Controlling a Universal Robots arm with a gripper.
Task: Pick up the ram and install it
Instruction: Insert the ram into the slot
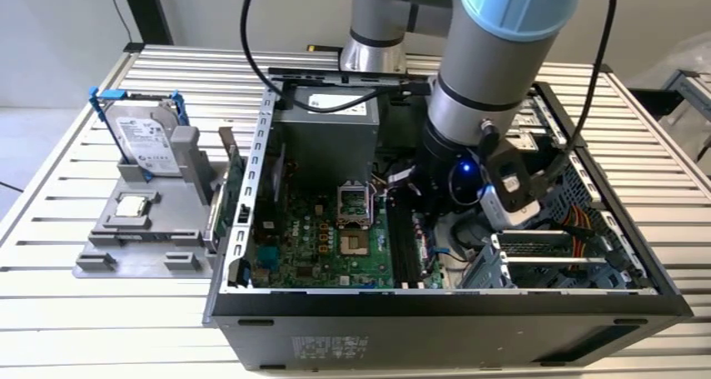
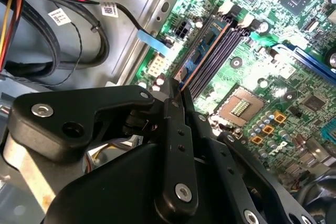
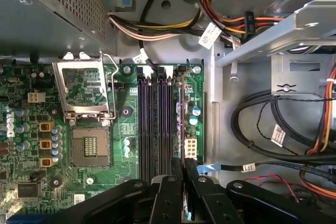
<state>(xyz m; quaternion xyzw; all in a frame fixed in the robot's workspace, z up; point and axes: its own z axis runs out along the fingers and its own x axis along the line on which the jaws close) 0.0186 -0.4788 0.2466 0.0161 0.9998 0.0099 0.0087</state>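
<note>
Exterior view — arm reaching down into the open case (image 1: 444, 308).
Gripper (image 3: 183, 167) is clamping the ram (image 2: 202, 51) edge-on, lining it up over the outermost slot (image 3: 181, 124) beside the empty ones.

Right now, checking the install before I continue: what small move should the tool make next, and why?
Probably a gentle push straight down. The tool looks shut on the ram, standing on edge beside the empty black slots; whether it has seated I cannot tell.
</note>
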